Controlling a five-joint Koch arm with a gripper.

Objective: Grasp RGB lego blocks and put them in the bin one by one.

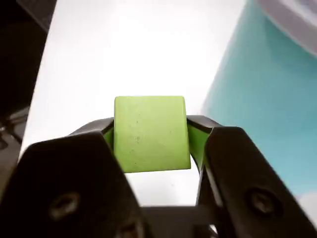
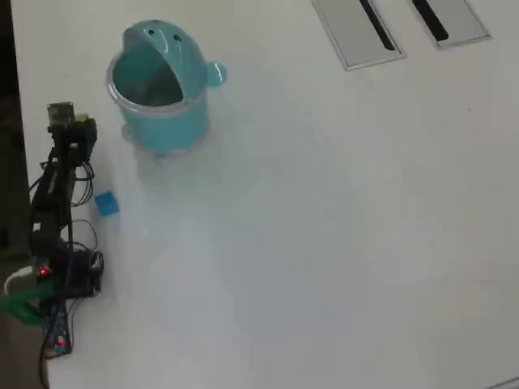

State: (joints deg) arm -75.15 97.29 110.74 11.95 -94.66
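Note:
In the wrist view a yellowish-green lego block [image 1: 150, 134] sits squeezed between my two black jaws, so my gripper [image 1: 150, 136] is shut on it above the white table. The teal bin [image 1: 270, 94] rises close by on the right of that view. From overhead, the gripper [image 2: 79, 126] with the green block [image 2: 83, 125] is just left of the round teal bin [image 2: 162, 81], whose lid is tipped open. A blue block [image 2: 106, 203] lies on the table beside the arm. The red block is not visible.
Two flat grey slotted plates [image 2: 357, 31] [image 2: 448, 18] lie at the table's far edge in the overhead view. The arm's base and cables [image 2: 53, 284] stand at the table's left edge, with the dark drop-off beyond.

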